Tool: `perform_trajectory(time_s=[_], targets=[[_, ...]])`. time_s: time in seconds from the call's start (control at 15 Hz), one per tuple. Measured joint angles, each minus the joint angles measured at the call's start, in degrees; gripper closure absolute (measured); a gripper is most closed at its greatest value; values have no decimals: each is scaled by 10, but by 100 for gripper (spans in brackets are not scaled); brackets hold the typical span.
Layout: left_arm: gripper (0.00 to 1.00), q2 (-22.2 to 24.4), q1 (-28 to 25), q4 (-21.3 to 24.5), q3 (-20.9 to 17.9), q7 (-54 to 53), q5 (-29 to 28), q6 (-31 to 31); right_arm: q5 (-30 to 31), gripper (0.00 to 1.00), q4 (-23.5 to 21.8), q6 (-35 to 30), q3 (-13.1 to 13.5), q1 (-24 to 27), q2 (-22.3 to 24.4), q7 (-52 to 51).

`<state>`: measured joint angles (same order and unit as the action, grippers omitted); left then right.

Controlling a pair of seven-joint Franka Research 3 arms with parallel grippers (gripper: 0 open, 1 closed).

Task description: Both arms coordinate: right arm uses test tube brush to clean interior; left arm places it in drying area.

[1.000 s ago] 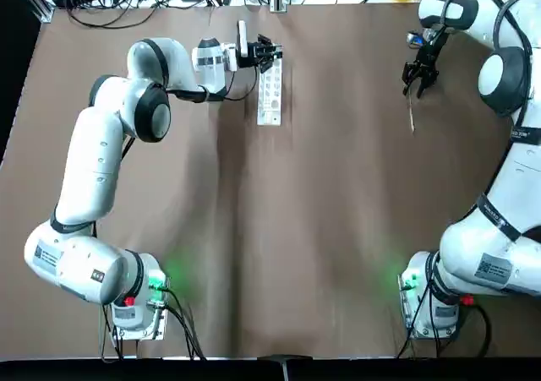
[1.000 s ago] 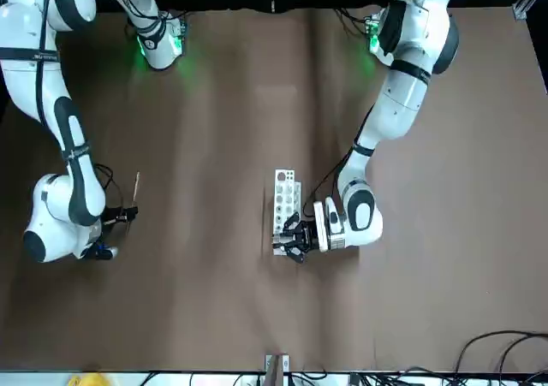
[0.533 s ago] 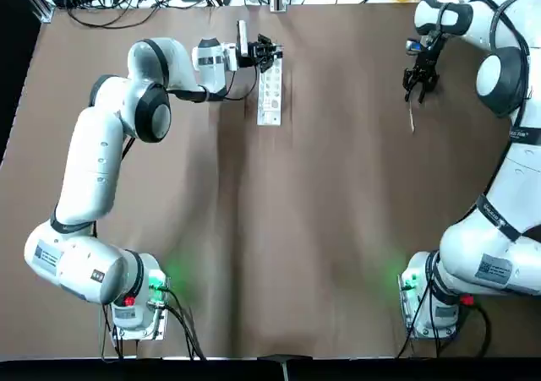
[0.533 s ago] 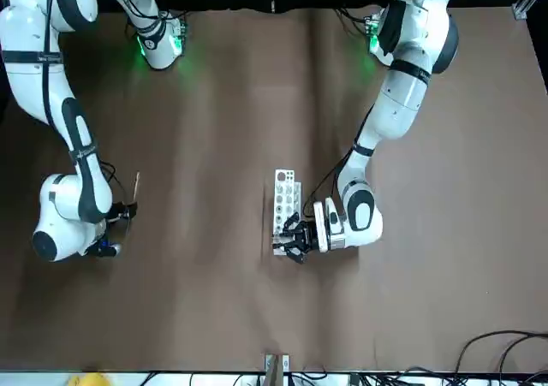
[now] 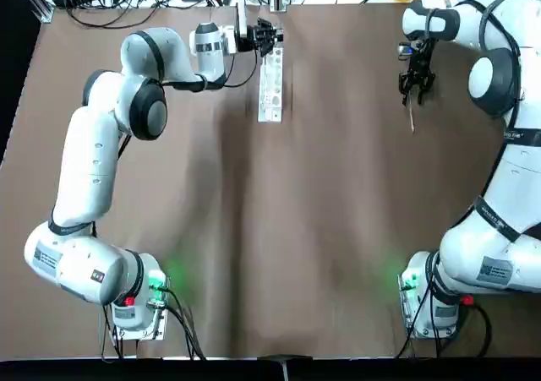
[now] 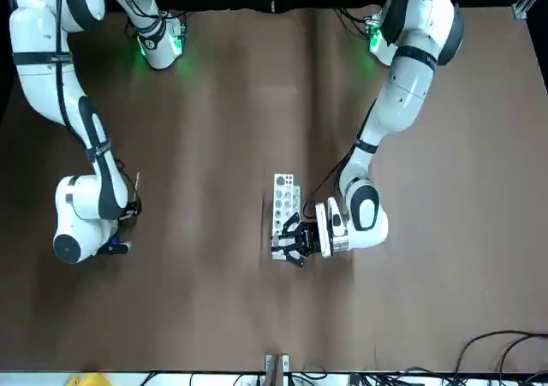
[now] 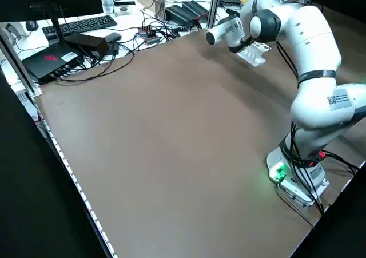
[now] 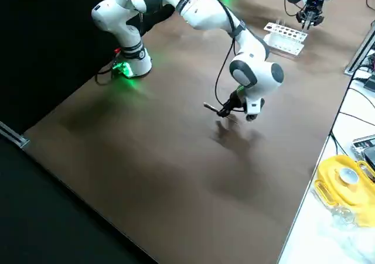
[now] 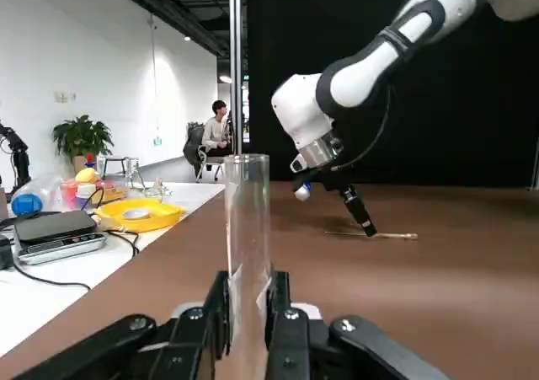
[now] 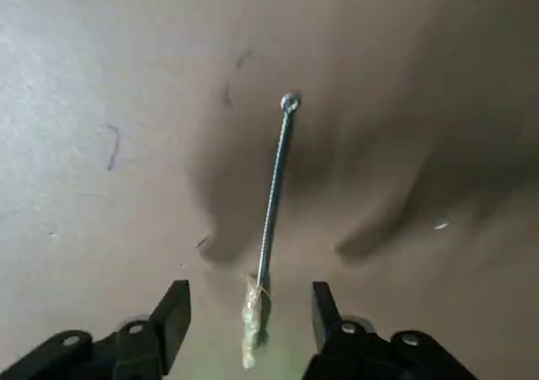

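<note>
Right gripper's jaws are wide over the brush on the surface; left's pinch 1 glass tube. Looks like pickup stage, so lower, then grip.

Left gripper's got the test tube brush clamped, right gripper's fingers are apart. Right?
Not quite: the left gripper is clamped on a clear tube, not the brush; the left wrist view shows it. The test tube brush is over at the right gripper, whose fingers are indeed apart.
</note>
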<state>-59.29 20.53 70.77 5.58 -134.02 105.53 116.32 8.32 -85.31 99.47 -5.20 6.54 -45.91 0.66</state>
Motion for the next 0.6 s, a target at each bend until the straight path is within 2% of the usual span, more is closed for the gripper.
perform_trajectory(time_s=[0.27, 0.47, 0.6], targets=[[77, 40, 3, 26, 0, 53, 0, 21, 9, 25, 46, 0, -4, -11, 12, 0], [77, 85, 5, 54, 0, 107, 0, 38, 9, 1, 74, 0, -11, -17, 40, 0], [77, 117, 5, 77, 0, 156, -1, 45, 6, 0, 83, -1, -19, -19, 69, 0]])
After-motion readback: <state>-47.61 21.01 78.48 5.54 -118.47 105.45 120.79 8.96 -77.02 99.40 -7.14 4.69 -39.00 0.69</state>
